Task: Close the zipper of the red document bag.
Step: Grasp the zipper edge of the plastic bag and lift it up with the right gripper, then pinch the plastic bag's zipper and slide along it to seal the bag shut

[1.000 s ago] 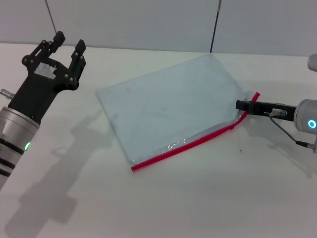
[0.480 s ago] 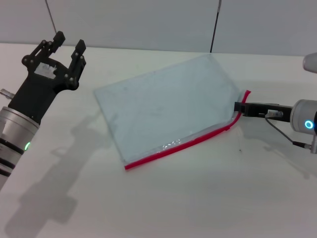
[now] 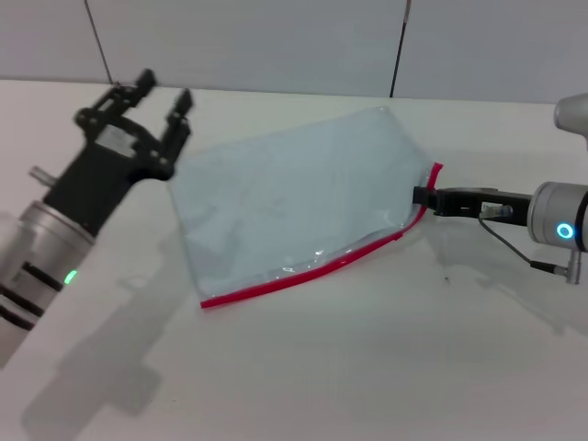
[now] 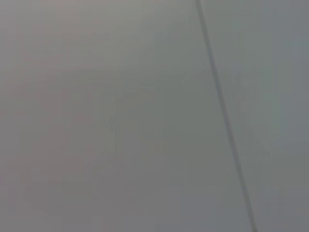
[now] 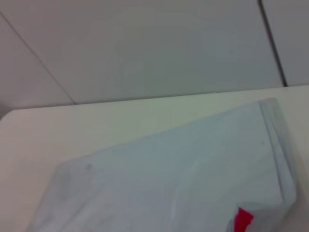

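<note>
Right gripper (image 3: 421,196) pinching zipper (image 3: 303,274), left gripper (image 3: 162,97) raised

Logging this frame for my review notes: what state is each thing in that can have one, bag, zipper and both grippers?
red document bag: flat on the table, its right corner lifted and bent.
zipper: runs along the near long edge, curling up at its right end; open or closed cannot be told.
right gripper: shut on the zipper's right end.
left gripper: open, raised at the bag's far left corner, holding nothing.
</note>
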